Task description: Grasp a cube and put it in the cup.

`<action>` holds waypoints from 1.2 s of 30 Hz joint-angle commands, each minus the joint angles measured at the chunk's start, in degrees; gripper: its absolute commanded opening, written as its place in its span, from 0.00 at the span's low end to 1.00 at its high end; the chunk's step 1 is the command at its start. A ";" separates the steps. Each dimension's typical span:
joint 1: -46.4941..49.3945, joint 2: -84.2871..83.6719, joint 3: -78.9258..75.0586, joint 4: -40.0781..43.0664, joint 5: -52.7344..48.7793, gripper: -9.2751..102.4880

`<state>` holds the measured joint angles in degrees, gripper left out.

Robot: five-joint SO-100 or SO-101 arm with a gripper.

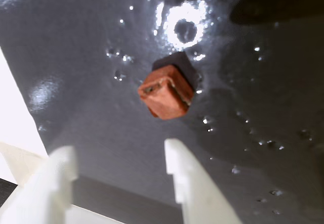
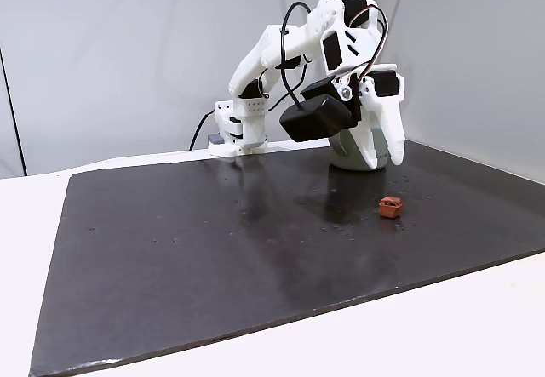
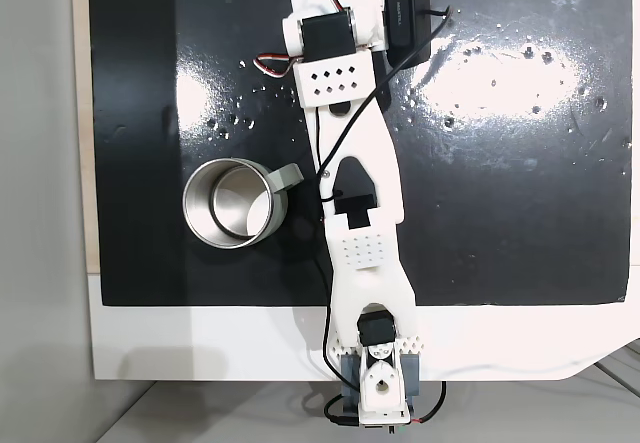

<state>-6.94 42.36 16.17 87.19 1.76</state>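
The tool hung with its fingers spread apart above the dark surface, holding nothing. In the wrist view the cube lay beyond the fingertips, turned cornerwise and in the right finger's line. Closing there could clip a corner and skid it across the glossy surface, away from the cup.

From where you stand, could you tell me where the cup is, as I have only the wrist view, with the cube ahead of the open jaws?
Observer: In the fixed view from above, the cup stands on the dark mat, left of the arm, with its handle toward the arm.
Operator: Is anything in it?
Observer: No, its metal inside looks empty.
Operator: How high are the jaws?
Observer: In the fixed view from the side, they hang above the mat, clear of the cube.
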 commanded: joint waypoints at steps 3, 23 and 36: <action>-0.09 0.00 -3.78 1.05 -0.26 0.30; -1.14 -13.10 -14.68 2.46 -2.99 0.31; -1.49 -18.19 -16.88 -1.49 -6.68 0.31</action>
<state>-8.00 23.64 2.81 87.19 -3.96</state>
